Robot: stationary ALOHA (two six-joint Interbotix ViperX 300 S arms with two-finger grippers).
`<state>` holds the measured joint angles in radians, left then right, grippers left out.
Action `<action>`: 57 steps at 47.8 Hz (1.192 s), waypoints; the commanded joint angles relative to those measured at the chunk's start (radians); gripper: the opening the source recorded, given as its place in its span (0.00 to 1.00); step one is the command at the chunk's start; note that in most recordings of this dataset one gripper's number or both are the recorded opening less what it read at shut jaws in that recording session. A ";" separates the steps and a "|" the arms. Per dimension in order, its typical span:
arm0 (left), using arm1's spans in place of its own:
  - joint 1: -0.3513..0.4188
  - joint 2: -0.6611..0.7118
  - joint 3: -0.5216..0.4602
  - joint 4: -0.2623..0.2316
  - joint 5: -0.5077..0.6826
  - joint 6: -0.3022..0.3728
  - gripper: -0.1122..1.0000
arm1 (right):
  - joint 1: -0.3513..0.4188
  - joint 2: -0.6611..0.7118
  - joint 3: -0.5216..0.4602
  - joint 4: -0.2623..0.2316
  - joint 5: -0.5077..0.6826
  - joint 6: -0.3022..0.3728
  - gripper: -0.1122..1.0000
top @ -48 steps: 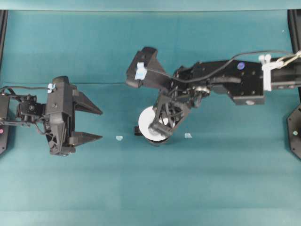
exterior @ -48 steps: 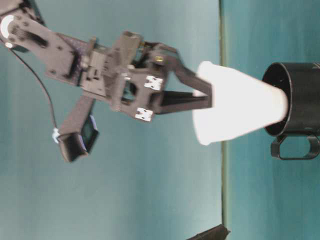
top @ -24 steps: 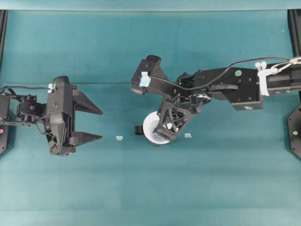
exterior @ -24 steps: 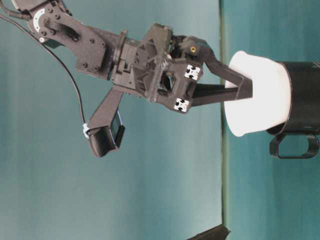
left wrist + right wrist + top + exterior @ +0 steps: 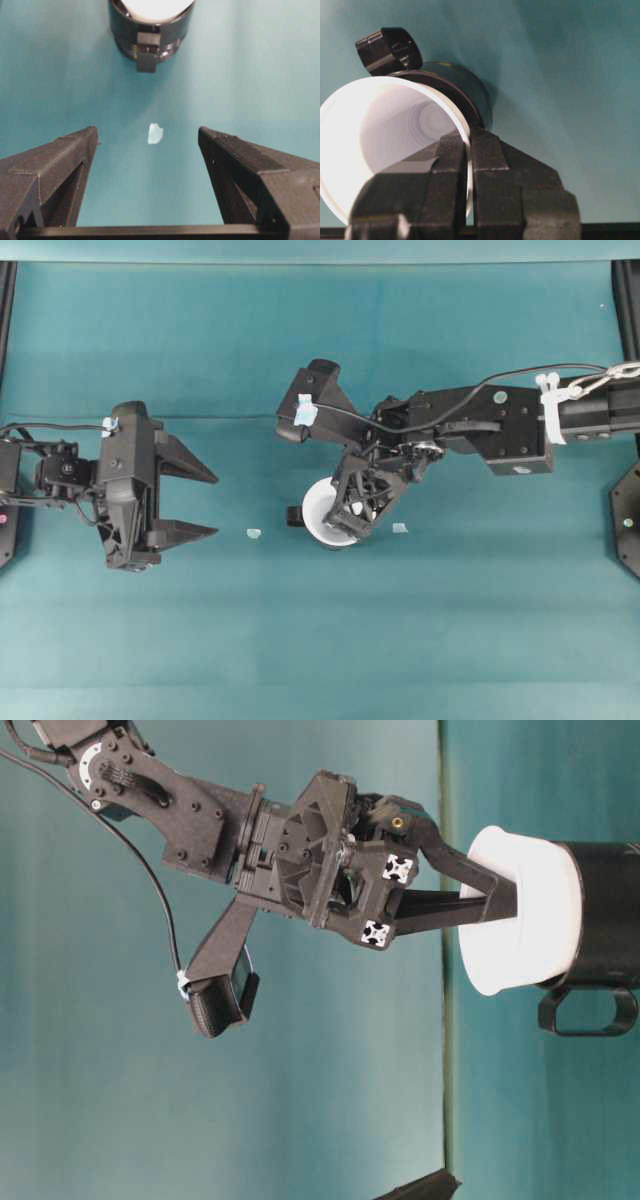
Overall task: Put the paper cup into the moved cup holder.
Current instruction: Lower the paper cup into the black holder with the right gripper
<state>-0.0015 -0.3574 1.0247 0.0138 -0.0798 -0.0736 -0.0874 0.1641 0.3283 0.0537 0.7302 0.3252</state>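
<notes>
1. Both arms were matte black, with angular printed housings.
2. The right arm (image 5: 500, 425) carried white cable ties and a thin black cable (looping over its links).
3. The left gripper (image 5: 185, 502) had pointed, wedge-shaped fingers.

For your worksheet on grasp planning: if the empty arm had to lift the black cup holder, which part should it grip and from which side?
Probably the stubby handle, approached level from the left end effector's side. The cup holder stands upright with its handle pointing straight at that open end effector, and its mouth is filled by the paper cup, whose rim the right end effector pinches, so a rim grip from above is blocked.
</notes>
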 commanded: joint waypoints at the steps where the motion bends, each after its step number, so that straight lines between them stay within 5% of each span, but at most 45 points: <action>1: 0.002 -0.003 -0.009 0.002 -0.008 -0.002 0.86 | 0.006 -0.009 -0.015 0.003 -0.015 0.000 0.12; 11: 0.003 -0.002 -0.009 0.003 -0.006 -0.002 0.86 | 0.011 -0.009 -0.017 0.008 -0.023 -0.002 0.13; 19: 0.003 -0.003 -0.009 0.003 -0.006 -0.002 0.86 | 0.012 -0.017 -0.017 0.021 -0.031 -0.005 0.23; 35: 0.002 -0.003 -0.009 0.003 -0.008 0.000 0.86 | 0.012 -0.034 -0.014 0.017 -0.017 -0.005 0.91; 57: 0.003 -0.003 -0.009 0.002 -0.006 0.000 0.86 | 0.020 -0.058 -0.020 0.017 -0.028 -0.005 0.89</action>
<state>0.0000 -0.3574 1.0247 0.0138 -0.0798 -0.0736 -0.0752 0.1350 0.3283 0.0721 0.7087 0.3237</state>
